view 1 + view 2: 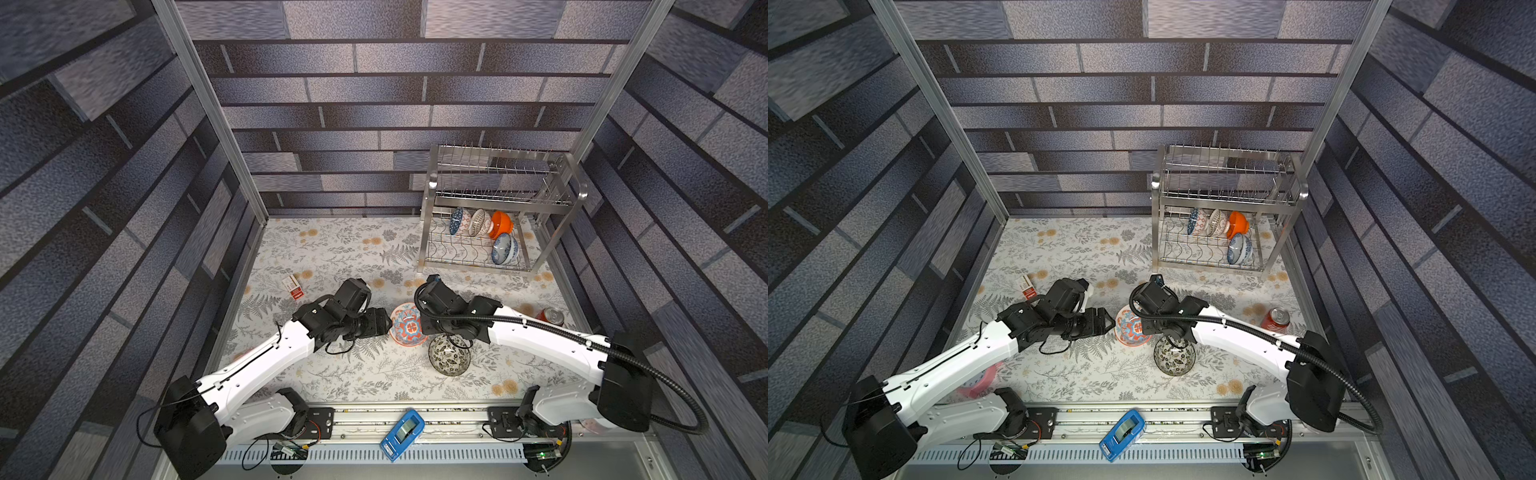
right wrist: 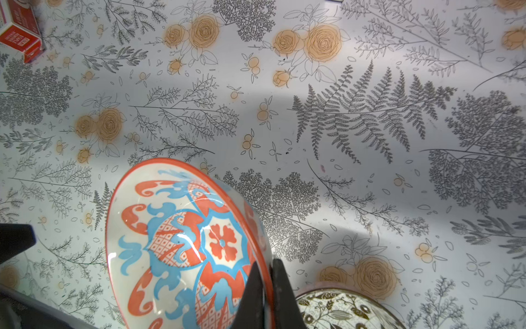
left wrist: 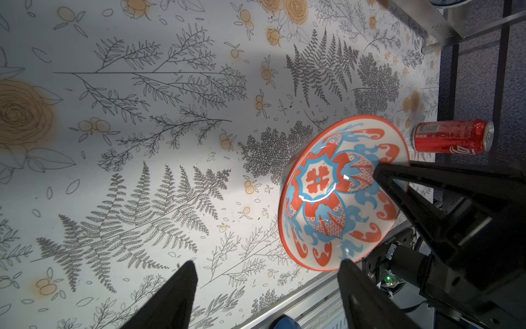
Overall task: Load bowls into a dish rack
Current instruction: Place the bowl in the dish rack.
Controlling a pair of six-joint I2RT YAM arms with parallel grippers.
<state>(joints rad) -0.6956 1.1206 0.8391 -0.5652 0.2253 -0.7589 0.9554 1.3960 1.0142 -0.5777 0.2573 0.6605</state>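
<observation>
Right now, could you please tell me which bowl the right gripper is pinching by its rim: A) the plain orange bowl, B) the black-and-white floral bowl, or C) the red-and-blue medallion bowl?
C: in the right wrist view the right gripper is closed on the rim of the red-and-blue medallion bowl; the black-and-white floral bowl lies ungripped, and the orange bowl sits in the dish rack.

The right fingers (image 2: 281,299) pinch the rim of the tilted medallion bowl (image 2: 182,242).

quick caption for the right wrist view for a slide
Right end effector pinching the rim of the tilted red-and-blue medallion bowl, black-and-white floral bowl nearby on the table.
</observation>
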